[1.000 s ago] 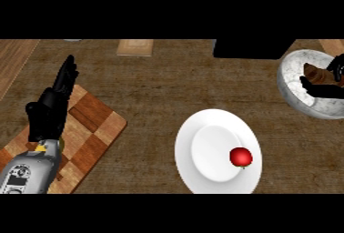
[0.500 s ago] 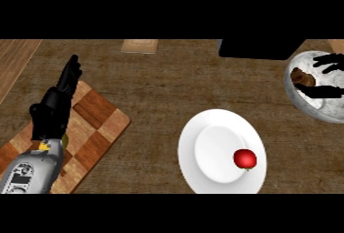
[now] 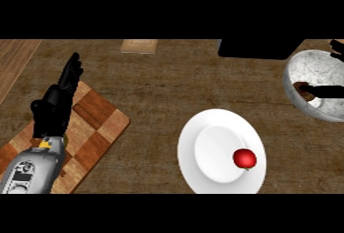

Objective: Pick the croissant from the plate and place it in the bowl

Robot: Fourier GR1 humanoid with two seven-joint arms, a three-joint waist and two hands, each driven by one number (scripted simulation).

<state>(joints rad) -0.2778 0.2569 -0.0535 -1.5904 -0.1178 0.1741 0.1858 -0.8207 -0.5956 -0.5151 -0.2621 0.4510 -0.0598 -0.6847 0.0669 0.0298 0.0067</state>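
Brown croissant (image 3: 306,91) lies in the bowl (image 3: 302,68), touching the right hand's (image 3: 329,90) straight fingers.

Only one camera here, up at the robot's head, looking steeply down on the table (image 3: 161,86). It takes in the cutting board (image 3: 94,132) at left, plate (image 3: 201,173) in the lower middle, bowl (image 3: 302,73) cut off at right.

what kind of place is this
Most likely a kitchen counter: a wooden chopping board lies at the left, a white plate holds a small red fruit, and a speckled bowl sits at the right on the brown worktop.
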